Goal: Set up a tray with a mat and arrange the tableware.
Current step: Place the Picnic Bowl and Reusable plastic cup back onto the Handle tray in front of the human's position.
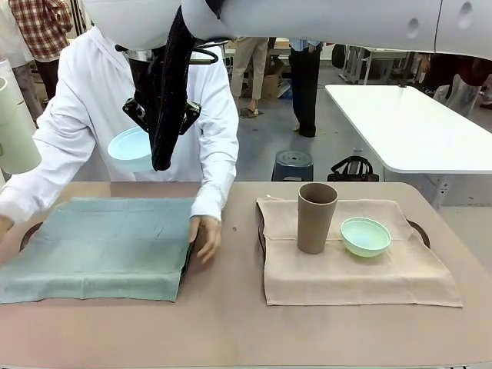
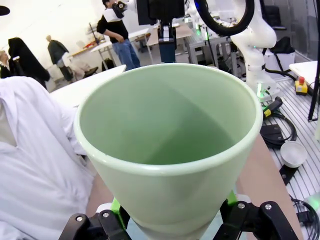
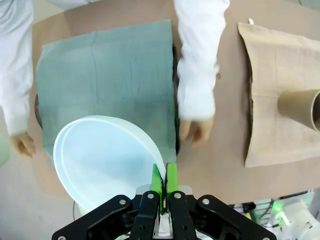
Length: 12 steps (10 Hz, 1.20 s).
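My right claw (image 3: 164, 181) was clamped on the rim of the light blue bowl (image 3: 102, 159), its green pads (image 3: 171, 179) pinched together over the edge. It hung above the near edge of the green mat (image 3: 107, 82), and in the front view the bowl (image 1: 129, 148) sat high in the air before the person's white coat (image 1: 92, 100). My left claw (image 2: 170, 212) gripped the base of the pale green tumbler (image 2: 167, 145), pads on either side and the mouth facing the camera; from the front that tumbler (image 1: 15, 131) showed at the left edge, lifted off the tabletop (image 1: 231, 323).

Below, the green mat (image 1: 104, 246) lay flat over the left tray, the person's hands off it, one hand (image 1: 206, 237) just beyond its right edge and the other (image 3: 23, 145) just beyond its left edge. To the right, the beige mat (image 1: 354, 269) covered the second tray, with the brown tumbler (image 1: 316, 217) standing upright on it and the mint green bowl (image 1: 365, 236) just beside it.
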{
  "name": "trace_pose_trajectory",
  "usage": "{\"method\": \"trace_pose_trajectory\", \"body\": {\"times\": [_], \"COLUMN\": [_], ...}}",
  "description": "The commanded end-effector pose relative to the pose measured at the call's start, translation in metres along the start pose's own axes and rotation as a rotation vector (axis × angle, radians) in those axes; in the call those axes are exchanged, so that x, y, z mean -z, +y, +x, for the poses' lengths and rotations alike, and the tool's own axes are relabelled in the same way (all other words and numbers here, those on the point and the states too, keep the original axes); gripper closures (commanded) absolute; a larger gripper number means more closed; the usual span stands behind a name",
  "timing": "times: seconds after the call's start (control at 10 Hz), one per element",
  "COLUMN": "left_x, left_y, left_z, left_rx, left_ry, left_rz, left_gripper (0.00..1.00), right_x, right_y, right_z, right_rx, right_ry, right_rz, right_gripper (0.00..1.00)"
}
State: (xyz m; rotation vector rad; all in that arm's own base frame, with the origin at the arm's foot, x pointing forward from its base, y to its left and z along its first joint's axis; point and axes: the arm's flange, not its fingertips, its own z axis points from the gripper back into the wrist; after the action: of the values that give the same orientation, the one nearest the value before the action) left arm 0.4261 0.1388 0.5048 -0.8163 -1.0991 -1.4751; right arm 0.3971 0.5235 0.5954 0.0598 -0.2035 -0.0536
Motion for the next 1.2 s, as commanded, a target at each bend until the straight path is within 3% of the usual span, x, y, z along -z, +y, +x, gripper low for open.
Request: {"method": "trace_pose_trajectory", "body": {"times": [0.0, 1.1], "left_x": [-0.0008, -0.0008], "left_y": [0.0007, 0.0007], "left_z": [0.0016, 0.0016], "left_rx": [0.012, 0.012], "left_ry": [0.003, 0.003], "left_rz": [0.000, 0.000], "left_gripper": [0.72, 0.72], "right_x": [-0.0004, -0.0004], "right_y": [-0.0001, -0.0001], "right_z": [0.0004, 0.0004], "right_rx": [-0.002, -0.002], "right_ry": [0.002, 0.002], "right_rz": [0.005, 0.005], "right_gripper": [1.00, 1.00]}}
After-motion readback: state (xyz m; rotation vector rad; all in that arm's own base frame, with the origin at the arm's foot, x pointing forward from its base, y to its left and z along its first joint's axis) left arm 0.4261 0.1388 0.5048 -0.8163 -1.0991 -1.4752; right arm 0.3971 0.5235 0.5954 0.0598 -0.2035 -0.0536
